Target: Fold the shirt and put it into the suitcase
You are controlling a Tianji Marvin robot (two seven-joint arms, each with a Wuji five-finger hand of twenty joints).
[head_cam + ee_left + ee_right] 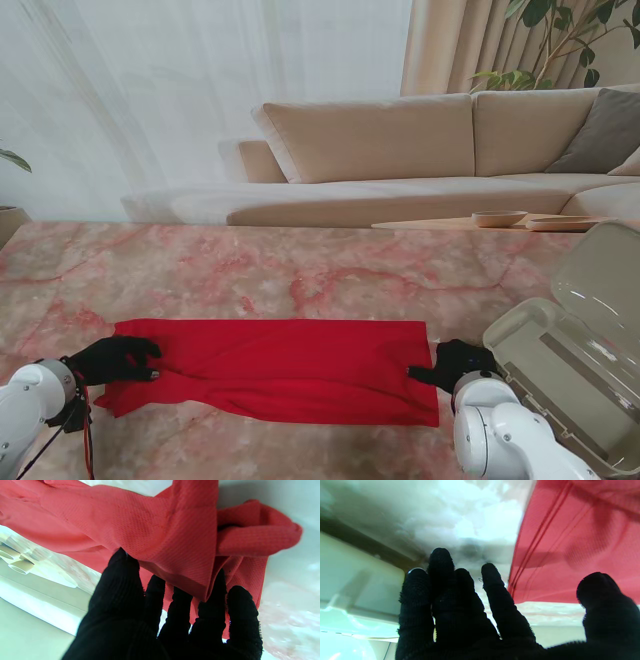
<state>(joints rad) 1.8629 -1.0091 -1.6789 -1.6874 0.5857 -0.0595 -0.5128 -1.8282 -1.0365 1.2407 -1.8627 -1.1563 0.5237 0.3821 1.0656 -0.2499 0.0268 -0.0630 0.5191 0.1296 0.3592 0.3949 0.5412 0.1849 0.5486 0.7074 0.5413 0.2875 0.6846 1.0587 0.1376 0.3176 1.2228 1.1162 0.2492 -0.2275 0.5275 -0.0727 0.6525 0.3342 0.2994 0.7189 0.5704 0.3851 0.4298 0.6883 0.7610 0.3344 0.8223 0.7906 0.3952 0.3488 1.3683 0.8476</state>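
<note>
No writing or label can be read on anything here. The red shirt (285,365) lies as a long folded band across the pink-veined marble table (300,270), nearer to me than the table's middle, with a loose fold sagging along its near edge. The left hand (118,358), in a black knit glove, sits on the shirt's left end, and the left wrist view shows its fingers (212,605) part open against a bunched, doubled-over wad of the cloth (175,535), the weave showing as a fine waffle texture. The right hand (455,362), gloved the same way, rests at the shirt's right edge; in the right wrist view its fingers (495,587) are spread with the thumb set well apart, the hemmed red edge (570,542) lying between thumb and fingers, but I cannot tell whether it pinches the cloth or only touches it. Just to the right of that hand stands the open suitcase (560,370), a pale beige hard shell with rounded corners, its translucent lid (600,280) raised. Beyond the table is a cream sofa (400,150).
</note>
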